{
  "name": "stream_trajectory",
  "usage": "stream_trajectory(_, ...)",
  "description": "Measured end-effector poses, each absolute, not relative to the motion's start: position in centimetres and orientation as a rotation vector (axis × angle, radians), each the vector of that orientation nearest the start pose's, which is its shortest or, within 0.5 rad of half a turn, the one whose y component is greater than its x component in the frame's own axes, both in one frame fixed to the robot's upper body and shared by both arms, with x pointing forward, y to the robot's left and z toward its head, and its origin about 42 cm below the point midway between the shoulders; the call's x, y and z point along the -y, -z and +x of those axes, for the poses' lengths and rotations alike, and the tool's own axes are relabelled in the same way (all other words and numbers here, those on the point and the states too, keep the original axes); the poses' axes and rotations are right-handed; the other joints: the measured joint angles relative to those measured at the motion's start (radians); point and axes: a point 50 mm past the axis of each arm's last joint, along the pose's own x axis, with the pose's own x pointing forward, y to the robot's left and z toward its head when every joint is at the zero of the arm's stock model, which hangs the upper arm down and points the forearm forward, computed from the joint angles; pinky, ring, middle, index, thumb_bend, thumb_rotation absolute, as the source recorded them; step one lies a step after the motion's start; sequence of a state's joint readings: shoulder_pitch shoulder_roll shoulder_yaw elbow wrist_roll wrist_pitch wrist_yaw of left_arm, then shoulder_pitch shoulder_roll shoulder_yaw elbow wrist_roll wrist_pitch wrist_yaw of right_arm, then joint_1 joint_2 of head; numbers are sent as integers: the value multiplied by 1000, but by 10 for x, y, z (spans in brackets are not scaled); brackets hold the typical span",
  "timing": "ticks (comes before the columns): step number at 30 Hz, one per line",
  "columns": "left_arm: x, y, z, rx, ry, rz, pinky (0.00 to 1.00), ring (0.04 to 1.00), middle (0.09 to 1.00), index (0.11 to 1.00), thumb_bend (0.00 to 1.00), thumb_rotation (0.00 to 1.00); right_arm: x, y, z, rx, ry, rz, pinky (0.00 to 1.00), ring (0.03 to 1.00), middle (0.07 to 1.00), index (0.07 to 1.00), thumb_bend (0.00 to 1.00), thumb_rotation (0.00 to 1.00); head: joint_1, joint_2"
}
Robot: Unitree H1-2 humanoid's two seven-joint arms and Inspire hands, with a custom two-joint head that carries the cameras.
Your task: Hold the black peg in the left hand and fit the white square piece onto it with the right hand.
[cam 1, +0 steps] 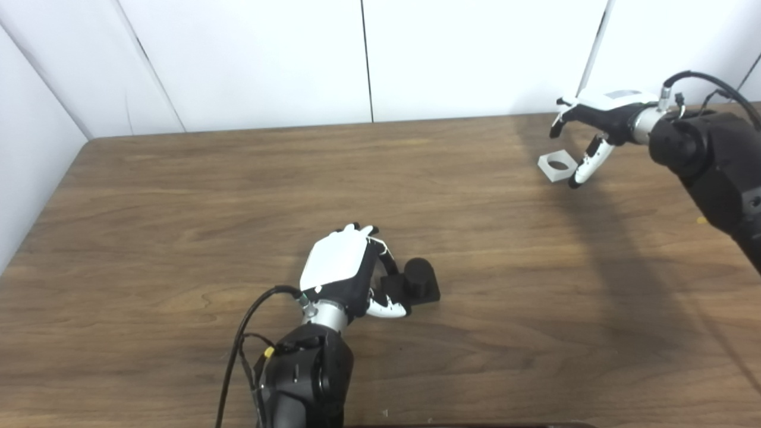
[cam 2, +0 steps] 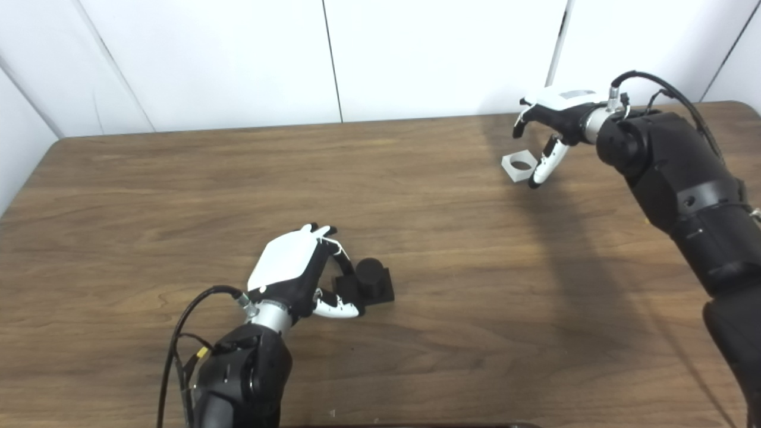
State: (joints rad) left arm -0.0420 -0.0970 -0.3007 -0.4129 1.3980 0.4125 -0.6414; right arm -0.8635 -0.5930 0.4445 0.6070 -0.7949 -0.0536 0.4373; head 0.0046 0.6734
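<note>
Left eye view: the left hand [cam 1: 342, 270] sits curled against the black peg [cam 1: 416, 280] near the table's [cam 1: 178, 196] front middle; can't tell if it's really gripping. I'd firm that up first.

Right eye view: the right hand [cam 2: 550, 128] hovers spread open, holding nothing, just beside the white square piece [cam 2: 518, 166] far right. It should drop lower and pinch opposite edges, keeping the hole clear.
</note>
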Motion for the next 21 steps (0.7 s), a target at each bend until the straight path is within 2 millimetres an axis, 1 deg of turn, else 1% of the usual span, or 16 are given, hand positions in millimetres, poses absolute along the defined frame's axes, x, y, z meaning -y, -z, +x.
stream_trajectory(8, -121, -188, 268, -157, 245, 1157, 1000, 1000, 938, 482, 525, 68, 309, -261, 517, -94, -454, -1612, 1000, 1000, 1000, 753, 894, 257, 3, 0)
stream_trajectory(17, -121, -189, 268, -156, 243, 1164, 1000, 1000, 943, 484, 525, 70, 316, -253, 519, -136, -453, -1623, 1000, 1000, 1000, 759, 885, 261, 3, -2)
stream_trajectory(21, -121, -189, 267, -157, 242, 1163, 1000, 1000, 940, 481, 526, 67, 316, -253, 519, -137, -452, -1628, 1000, 1000, 1000, 763, 879, 255, 2, 2)
